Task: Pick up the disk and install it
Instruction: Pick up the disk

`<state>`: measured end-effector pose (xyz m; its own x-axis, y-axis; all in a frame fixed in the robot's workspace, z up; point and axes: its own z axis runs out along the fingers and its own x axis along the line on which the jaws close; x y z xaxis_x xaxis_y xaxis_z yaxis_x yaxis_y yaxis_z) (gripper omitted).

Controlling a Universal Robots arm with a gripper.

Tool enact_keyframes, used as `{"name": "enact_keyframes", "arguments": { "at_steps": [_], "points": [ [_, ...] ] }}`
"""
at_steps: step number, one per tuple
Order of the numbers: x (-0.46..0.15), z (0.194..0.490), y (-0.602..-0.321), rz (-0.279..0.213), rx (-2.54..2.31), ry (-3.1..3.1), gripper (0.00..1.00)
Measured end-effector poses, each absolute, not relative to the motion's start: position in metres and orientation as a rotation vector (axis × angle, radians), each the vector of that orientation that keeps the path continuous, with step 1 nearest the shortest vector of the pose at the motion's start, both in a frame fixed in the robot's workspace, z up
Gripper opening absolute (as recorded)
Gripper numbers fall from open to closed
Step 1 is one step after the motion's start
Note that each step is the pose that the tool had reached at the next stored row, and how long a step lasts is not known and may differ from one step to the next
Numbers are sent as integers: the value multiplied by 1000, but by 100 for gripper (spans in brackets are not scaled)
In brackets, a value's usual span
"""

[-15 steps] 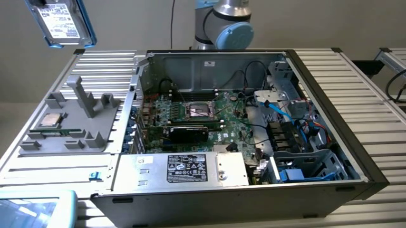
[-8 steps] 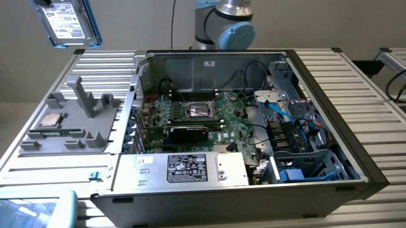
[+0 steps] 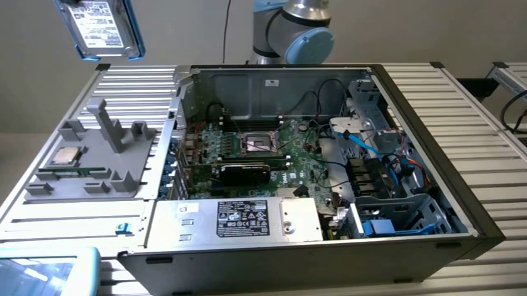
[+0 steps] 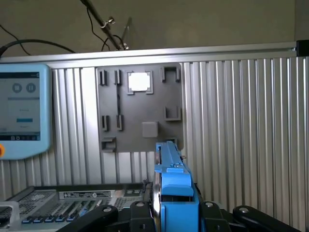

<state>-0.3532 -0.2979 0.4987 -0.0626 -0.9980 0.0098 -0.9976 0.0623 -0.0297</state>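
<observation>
Top of disk off-frame

On the exterior view's left, disk is hanging high above fixture tray, w/ chip lying on the tray. PC case is sitting on table just right of the tray. Inside it, mobo is lying at centre, PSU box in front, drive cage front-right. In the wrist view, disk is standing edge-on in gripper.
</observation>
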Motion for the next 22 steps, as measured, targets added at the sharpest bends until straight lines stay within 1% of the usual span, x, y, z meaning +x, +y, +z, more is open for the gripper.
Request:
{"name": "enact_keyframes", "arguments": {
  "at_steps": [14,22],
  "points": [
    [-303,509,-309,-44,-2142,2280,37],
    [-276,511,-326,-44,-2142,2280,37]
  ]
}}
